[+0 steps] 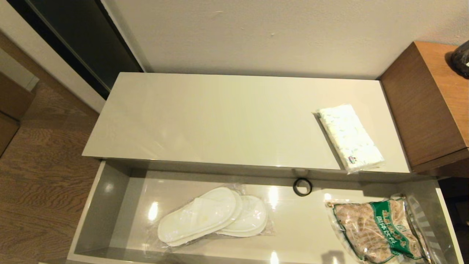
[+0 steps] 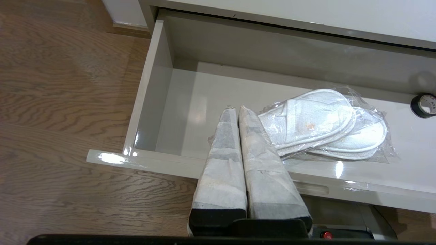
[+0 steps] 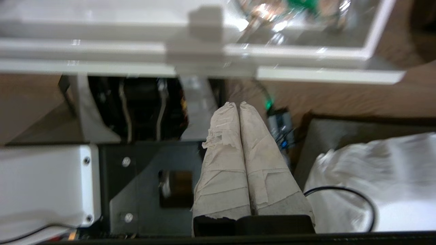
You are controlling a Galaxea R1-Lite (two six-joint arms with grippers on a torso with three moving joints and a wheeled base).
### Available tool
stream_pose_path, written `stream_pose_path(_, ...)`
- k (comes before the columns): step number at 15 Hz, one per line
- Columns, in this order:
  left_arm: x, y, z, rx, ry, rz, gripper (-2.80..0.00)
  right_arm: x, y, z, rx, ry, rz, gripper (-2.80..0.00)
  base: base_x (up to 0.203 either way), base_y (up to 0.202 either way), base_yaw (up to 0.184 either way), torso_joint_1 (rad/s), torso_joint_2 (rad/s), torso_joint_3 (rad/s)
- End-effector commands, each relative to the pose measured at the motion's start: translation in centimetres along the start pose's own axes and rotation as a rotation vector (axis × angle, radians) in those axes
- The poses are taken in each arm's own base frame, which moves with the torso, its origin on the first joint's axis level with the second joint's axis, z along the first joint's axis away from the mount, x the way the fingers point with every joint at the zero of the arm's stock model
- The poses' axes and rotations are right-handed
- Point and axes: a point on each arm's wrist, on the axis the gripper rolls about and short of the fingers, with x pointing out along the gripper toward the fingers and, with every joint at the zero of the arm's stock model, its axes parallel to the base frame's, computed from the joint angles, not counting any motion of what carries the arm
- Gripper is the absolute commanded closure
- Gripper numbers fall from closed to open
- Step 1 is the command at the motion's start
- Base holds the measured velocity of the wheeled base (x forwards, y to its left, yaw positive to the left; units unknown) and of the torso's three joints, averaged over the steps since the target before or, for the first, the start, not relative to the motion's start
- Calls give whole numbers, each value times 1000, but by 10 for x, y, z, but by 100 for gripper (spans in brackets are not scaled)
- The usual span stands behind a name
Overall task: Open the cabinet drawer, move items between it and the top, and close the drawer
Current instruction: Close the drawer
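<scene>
The cabinet drawer [image 1: 106, 205] stands pulled wide open below the glossy cream top [image 1: 205, 117]. The wrapped white slippers [image 1: 214, 216] lie in the drawer's left-middle. The white tissue pack [image 1: 350, 136] rests on the top at its right end. Neither arm shows in the head view. My left gripper [image 2: 235, 109] is shut and empty, hovering over the drawer's front edge [image 2: 160, 162] just left of the slippers [image 2: 320, 124]. My right gripper [image 3: 237, 104] is shut and empty, low down in front of the drawer front [image 3: 306, 73], over the robot's base.
A brown snack bag with a green band [image 1: 377, 229] lies in the drawer's right end. A small black ring [image 1: 302, 187] sits at the drawer's back. The taller brown wooden unit [image 1: 428, 106] stands to the right; wooden floor [image 1: 40, 176] lies to the left.
</scene>
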Motion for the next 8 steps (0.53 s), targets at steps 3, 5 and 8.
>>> stream_pose_path(3,0,0,0,-1,1,0,0,21,2,-8,13,47,10,0,0,0,0,0,0,0)
stream_pose_path(5,0,0,0,-1,1,0,0,33,4,-9,8,83,3,0,0,0,0,0,0,0)
stream_pose_path(8,0,0,0,-1,1,1,0,53,9,-6,5,111,-3,0,0,0,0,0,0,0)
